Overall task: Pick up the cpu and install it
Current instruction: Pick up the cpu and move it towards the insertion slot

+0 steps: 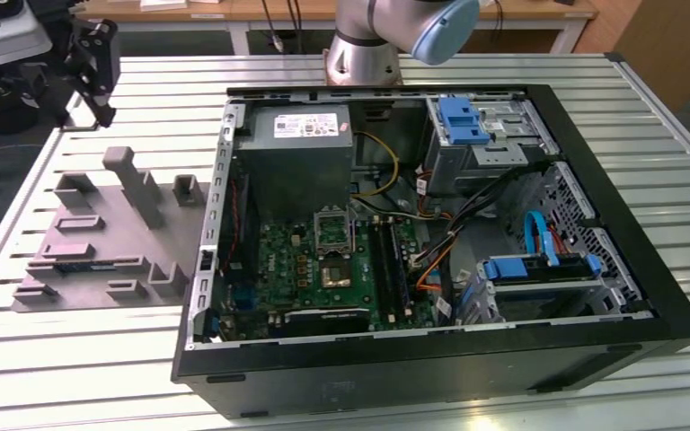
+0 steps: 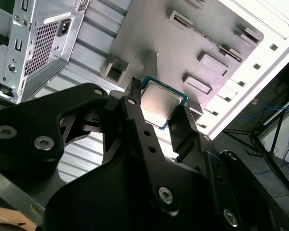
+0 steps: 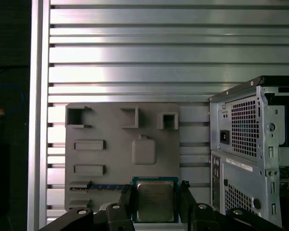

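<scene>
Slatted metal worktop carried a grey tray beside an open computer case, end effector hung above the tray, fingers drawn in narrowly, pinching the cpu by two opposite edges, silvery top showing in both wrist views.

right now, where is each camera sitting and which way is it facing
First wrist view: on the arm's wrist, looking straight down past the black tool gripping the silvery square cpu onto the grey plastic tray and slatted metal table.
Second wrist view: also at the wrist, looking slantwise past the tool at the tray.
Exterior view: off the arm, above, looking down into the open black computer case; the grey arm with a blue cap shows.
Both wrist views share tool, cpu, tray and case.
</scene>
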`<state>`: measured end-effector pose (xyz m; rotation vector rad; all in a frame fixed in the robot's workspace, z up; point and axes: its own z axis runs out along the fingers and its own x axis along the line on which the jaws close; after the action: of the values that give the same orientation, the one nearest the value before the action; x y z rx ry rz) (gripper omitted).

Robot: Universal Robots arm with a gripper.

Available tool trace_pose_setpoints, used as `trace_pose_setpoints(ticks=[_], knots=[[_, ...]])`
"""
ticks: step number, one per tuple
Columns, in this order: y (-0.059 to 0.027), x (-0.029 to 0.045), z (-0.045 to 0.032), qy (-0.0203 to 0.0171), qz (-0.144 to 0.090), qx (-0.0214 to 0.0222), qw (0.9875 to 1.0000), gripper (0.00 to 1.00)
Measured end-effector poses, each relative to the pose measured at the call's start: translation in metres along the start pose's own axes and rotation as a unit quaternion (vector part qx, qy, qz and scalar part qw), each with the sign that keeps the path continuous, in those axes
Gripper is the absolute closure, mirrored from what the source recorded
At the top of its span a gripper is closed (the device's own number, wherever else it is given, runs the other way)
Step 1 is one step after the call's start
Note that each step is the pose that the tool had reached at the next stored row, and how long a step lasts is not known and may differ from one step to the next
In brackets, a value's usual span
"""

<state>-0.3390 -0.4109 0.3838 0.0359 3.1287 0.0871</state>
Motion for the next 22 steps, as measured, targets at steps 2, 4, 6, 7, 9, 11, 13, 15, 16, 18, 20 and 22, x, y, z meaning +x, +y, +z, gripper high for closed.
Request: trace_pose_setpoints(ticks=[2,4,6,7,9,11,13,15,16,18,20,22], knots=[[0.0,-0.0005,0.0,0.0,0.0,0.0,1.0,0.53],[0.0,-0.0011,0.0,0.0,0.0,0.0,1.0,0.53],[0.0,-0.0017,0.0,0.0,0.0,0.0,1.0,0.53],[0.0,-0.0019,0.0,0.0,0.0,0.0,1.0,0.53],[0.0001,-0.0025,0.0,0.0,0.0,0.0,1.0,0.53],[0.0001,-0.003,0.0,0.0,0.0,0.0,1.0,0.53],[0.0001,-0.0035,0.0,0.0,0.0,0.0,1.0,0.53],[0.0001,-0.0039,0.0001,0.0,0.0,0.0,1.0,0.53],[0.0001,-0.0041,0.0,0.0,0.0,0.0,1.0,0.53],[0.0001,-0.0046,0.0,0.0,0.0,0.0,1.0,0.53],[0.0001,-0.0051,0.0,0.0,0.0,0.0,1.0,0.53],[0.0001,-0.0056,0.0001,0.0,0.0,0.0,1.0,0.53]])
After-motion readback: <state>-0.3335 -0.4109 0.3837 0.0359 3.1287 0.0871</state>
